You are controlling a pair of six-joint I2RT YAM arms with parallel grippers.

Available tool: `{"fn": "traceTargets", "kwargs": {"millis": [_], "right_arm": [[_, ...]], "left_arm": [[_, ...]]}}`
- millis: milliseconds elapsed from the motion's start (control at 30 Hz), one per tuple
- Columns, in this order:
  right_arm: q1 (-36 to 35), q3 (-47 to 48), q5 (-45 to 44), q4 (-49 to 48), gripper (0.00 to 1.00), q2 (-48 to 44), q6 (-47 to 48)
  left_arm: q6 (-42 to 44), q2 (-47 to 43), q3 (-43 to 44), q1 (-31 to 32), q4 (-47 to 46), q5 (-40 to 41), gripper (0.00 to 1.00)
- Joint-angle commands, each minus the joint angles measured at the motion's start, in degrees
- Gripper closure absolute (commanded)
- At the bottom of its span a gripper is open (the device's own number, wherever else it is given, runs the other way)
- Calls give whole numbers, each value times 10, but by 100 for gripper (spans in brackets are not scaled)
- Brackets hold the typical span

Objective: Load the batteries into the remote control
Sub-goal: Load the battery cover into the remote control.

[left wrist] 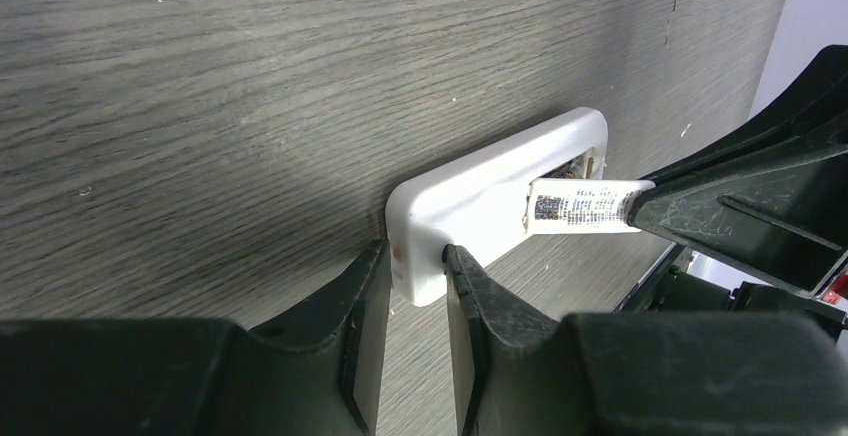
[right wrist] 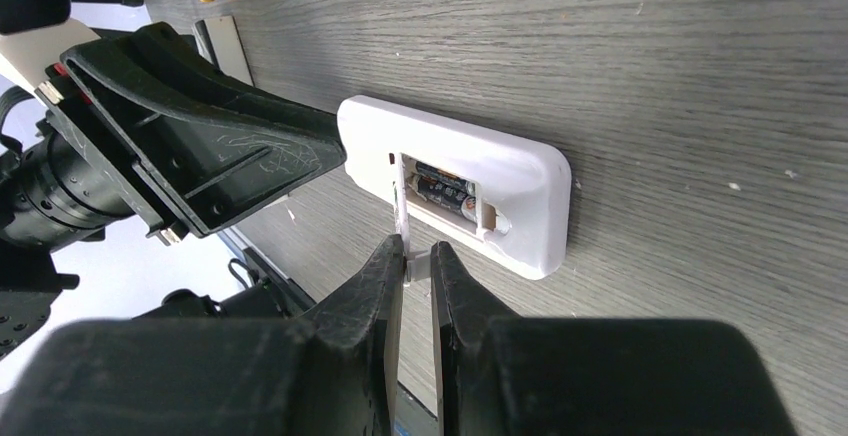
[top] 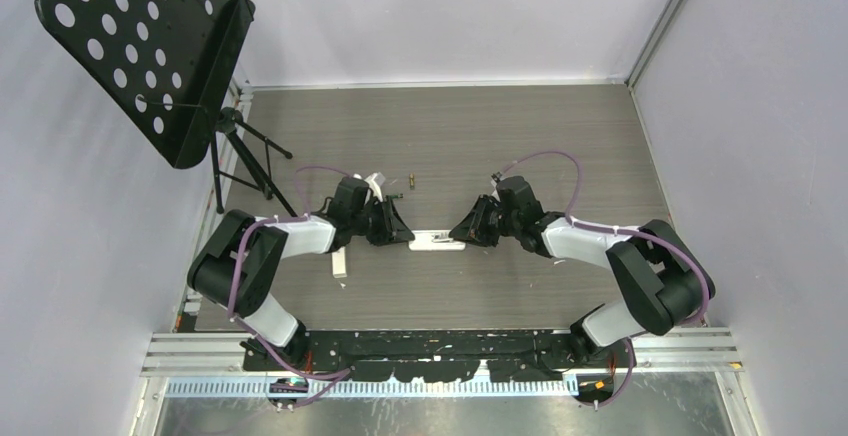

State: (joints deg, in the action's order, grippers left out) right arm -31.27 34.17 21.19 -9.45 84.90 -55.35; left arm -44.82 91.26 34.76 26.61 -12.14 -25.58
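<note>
Remote control (top: 436, 243) flat, lengthwise left-right

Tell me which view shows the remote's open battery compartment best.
Right wrist: it looks into the battery compartment, batteries visible inside. Left wrist shows only a sliver behind the white strip the right gripper holds. Top external shows just the remote, too small.

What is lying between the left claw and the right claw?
The white remote control, clearest in the top view. The left claw is closing on one end; the right claw pinches a thin white cover over its open battery compartment.
</note>
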Motion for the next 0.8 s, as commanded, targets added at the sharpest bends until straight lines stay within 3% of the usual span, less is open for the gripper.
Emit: {"fn": "traceTargets", "kwargs": {"millis": [0,300,767], "right_arm": [[-7,2,13,-36,100,-9,46],[-8,-15,10,-47,100,-42,90],[-7,8,-5,-30,100,1,67]], "left_arm": [[3,10,17,4,6,-2,72],[4,17,22,4,15,3,74],[13,19,19,4,15,-7,78]]}}
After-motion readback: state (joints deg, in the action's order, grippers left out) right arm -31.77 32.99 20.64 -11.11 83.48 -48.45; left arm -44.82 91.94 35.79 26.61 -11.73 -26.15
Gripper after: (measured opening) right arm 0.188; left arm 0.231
